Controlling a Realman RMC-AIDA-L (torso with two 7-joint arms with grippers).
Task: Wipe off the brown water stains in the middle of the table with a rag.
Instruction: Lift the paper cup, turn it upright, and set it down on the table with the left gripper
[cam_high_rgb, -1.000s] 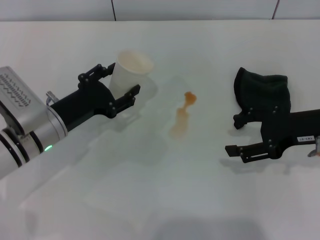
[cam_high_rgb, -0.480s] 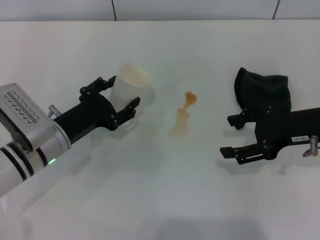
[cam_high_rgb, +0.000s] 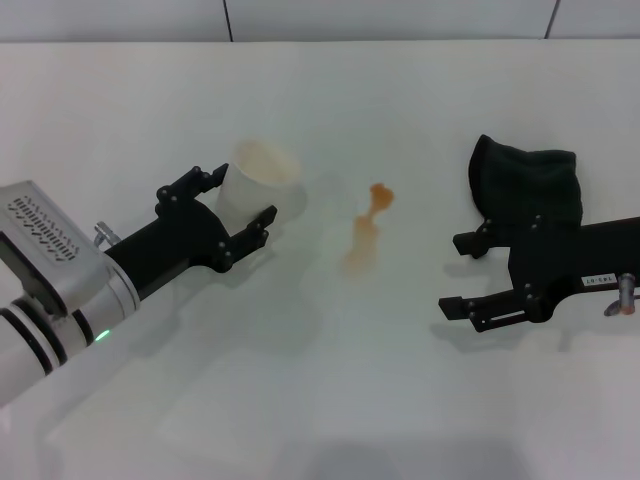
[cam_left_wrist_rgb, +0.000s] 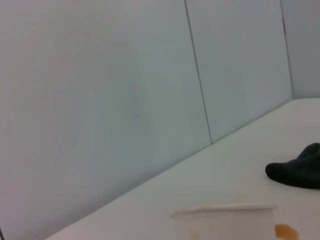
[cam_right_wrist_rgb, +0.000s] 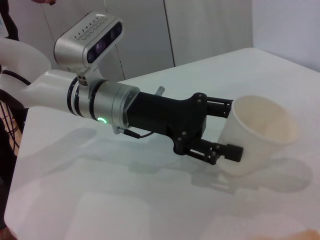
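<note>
The brown water stains (cam_high_rgb: 368, 228) lie mid-table (cam_high_rgb: 320, 400): a darker blob with a paler streak running toward me. The dark rag (cam_high_rgb: 527, 185) sits bunched at the right. My right gripper (cam_high_rgb: 452, 274) is open just in front of the rag, its wrist overlapping the cloth's near edge and its fingers pointing toward the stains. My left gripper (cam_high_rgb: 242, 195) is shut on a pale translucent cup (cam_high_rgb: 262, 178), which is tilted. The right wrist view shows that cup (cam_right_wrist_rgb: 260, 132) held between the left gripper's (cam_right_wrist_rgb: 232, 127) fingers. In the left wrist view, the cup rim (cam_left_wrist_rgb: 225, 212), stains (cam_left_wrist_rgb: 286, 231) and rag (cam_left_wrist_rgb: 300, 172) appear.
A wall of pale panels (cam_high_rgb: 400, 18) runs along the table's far edge. The left arm's silver forearm (cam_high_rgb: 50, 290) reaches in over the front left of the table.
The left gripper has drawn the cup nearer to me and a little left. The right gripper has barely moved, staying open.
</note>
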